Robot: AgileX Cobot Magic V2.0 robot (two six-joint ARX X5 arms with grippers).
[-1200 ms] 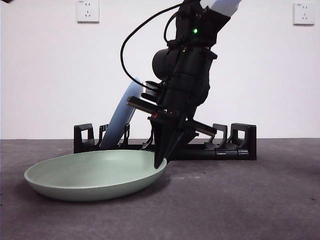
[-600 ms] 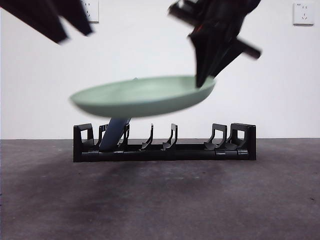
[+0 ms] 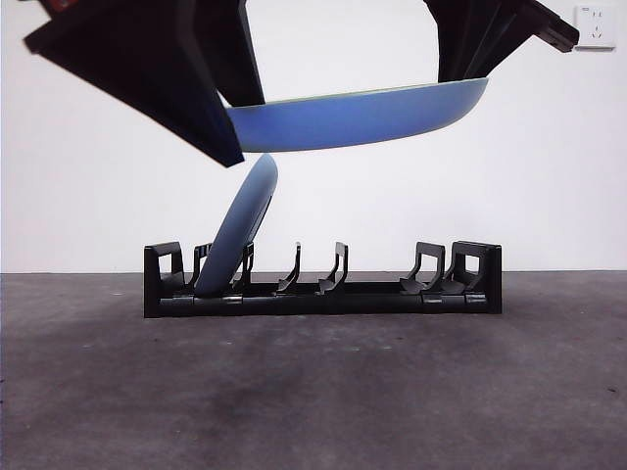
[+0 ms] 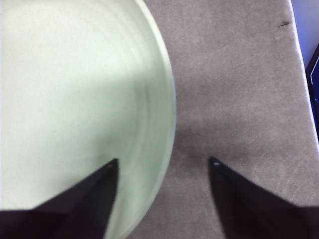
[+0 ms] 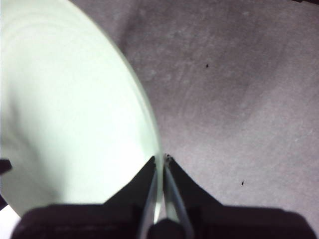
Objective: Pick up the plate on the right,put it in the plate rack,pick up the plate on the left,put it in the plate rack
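A pale green plate (image 3: 358,116) hangs level, high above the table; its underside looks bluish in the front view. My right gripper (image 5: 160,158) is shut on the rim of this plate (image 5: 65,124) and shows at the top right of the front view (image 3: 460,70). My left gripper (image 4: 163,162) is open, one jaw over the plate (image 4: 75,89) and one outside it, so the rim lies between them; in the front view it is at the plate's left edge (image 3: 245,132). Below stands the black plate rack (image 3: 372,292), with a light blue plate (image 3: 243,227) leaning in its left slots.
Grey cloth covers the table (image 3: 323,392). A white wall with two sockets (image 3: 595,24) stands behind the rack. A table edge and a dark object (image 4: 313,79) show in the left wrist view.
The green plate went from lying on the table to high in the air, held by my right gripper. My left gripper came in from the upper left and now straddles the plate's left rim.
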